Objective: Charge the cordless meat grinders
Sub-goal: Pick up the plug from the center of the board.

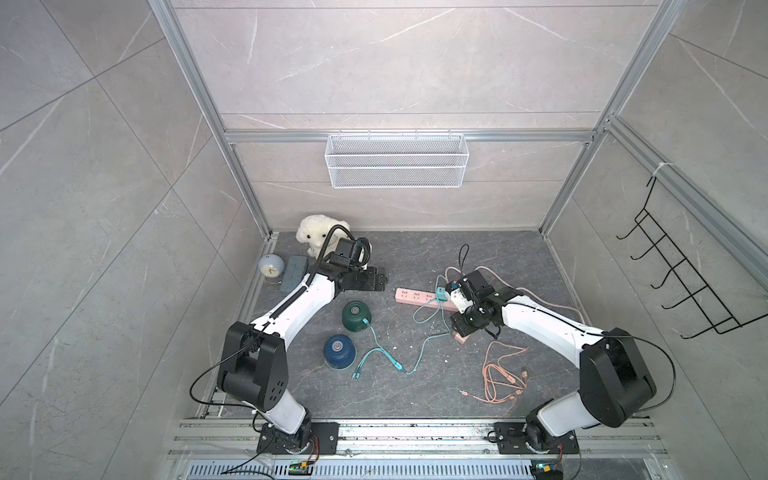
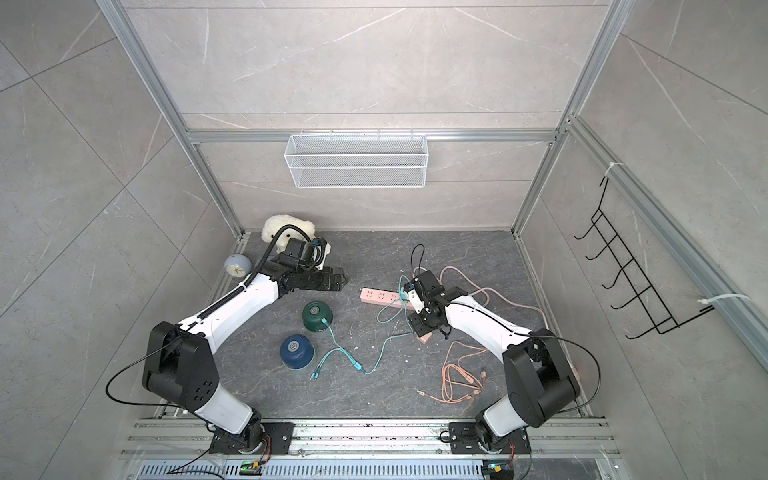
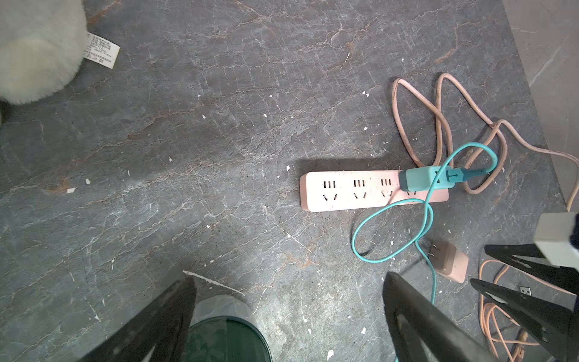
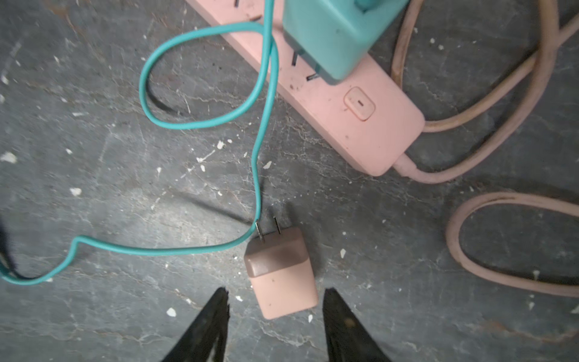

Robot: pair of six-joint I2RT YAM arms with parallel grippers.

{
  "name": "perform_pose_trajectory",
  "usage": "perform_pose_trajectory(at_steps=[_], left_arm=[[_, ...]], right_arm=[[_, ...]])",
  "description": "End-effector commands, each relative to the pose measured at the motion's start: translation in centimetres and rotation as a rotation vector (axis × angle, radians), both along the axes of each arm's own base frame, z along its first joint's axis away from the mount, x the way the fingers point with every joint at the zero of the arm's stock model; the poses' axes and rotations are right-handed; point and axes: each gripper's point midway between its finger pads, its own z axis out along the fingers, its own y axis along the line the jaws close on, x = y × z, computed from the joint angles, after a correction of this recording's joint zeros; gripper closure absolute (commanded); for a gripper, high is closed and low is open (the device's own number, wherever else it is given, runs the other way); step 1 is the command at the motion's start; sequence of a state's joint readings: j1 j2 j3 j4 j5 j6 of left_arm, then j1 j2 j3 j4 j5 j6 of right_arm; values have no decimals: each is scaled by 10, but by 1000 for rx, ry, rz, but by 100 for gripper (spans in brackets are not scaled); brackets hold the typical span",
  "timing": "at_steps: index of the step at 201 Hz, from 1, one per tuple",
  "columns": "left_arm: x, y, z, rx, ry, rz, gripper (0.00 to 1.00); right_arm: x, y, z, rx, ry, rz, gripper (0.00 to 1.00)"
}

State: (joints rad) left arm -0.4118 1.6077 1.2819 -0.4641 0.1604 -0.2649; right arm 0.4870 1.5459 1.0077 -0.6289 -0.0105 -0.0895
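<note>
Blue grinder (image 1: 339, 351) nearest on desk (image 1: 415, 395). Green grinder (image 1: 356, 316) just behind, teal cable (image 4: 172, 251) plugged in at its side. Right gripper (image 4: 275, 294) released, jaws straddling pink charger (image 4: 282, 275), no contact. Teal charger (image 4: 329, 34) seated in pink strip (image 4: 360, 125). Left gripper (image 3: 288, 279) wide, empty, beyond green grinder.

High top views look down; close wrist views share power strip (image 3: 360, 191).

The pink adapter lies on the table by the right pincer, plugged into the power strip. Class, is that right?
Not plugged in: the right wrist view shows the pink adapter loose by the right pincer, prongs bare, off the power strip.
</note>
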Motion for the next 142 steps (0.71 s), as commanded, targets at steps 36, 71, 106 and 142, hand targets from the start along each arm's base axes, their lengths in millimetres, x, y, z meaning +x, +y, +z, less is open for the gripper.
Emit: perform_pose_trajectory(at_steps=[36,71,106,142], left_arm=[[8,-9,12,-16,-31,-47,5],[9,-11,9,-23,-22,-55,5],[8,-12,8,-31,-16,-54,5],[6,-12,10,-37,-14,-55,5]], right_arm=[[-5,-6,-23,-61,78,88,40],[-1,-10,-32,-85,78,96,37],[-7,-12,-49,-104,126,105,37],[-7,-8,-45,-78,116,100,54]])
